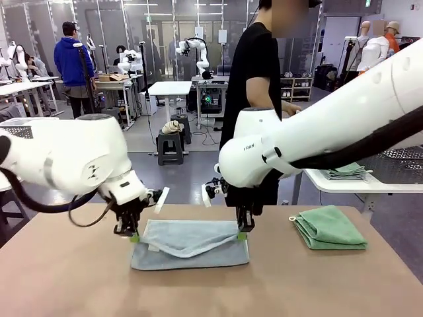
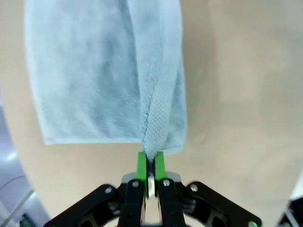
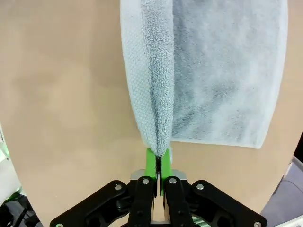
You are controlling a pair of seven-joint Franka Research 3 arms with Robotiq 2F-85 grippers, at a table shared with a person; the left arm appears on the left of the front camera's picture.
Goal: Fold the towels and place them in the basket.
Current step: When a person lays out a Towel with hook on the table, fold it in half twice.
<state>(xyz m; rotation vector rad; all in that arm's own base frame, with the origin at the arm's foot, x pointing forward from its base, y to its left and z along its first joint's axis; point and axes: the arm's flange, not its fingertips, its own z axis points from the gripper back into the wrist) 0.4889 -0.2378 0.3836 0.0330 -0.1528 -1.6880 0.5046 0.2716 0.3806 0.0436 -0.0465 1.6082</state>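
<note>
A grey-blue towel (image 1: 190,243) lies on the tan table, its near edge lifted at both corners. My left gripper (image 1: 135,237) is shut on the towel's near left corner; in the left wrist view the green pads (image 2: 141,166) pinch the towel (image 2: 104,75) edge. At the near right corner my right gripper (image 1: 242,234) is shut on the cloth, and the right wrist view has its pads (image 3: 151,163) clamped on the towel (image 3: 208,71) fold. A mint green towel (image 1: 328,228) lies folded at the table's right. The basket is on the white side table at the right.
A person in black (image 1: 254,79) stands at the far side of the table (image 1: 79,277). A white side table (image 1: 370,181) to the right carries folded cloth. The front of the table is bare.
</note>
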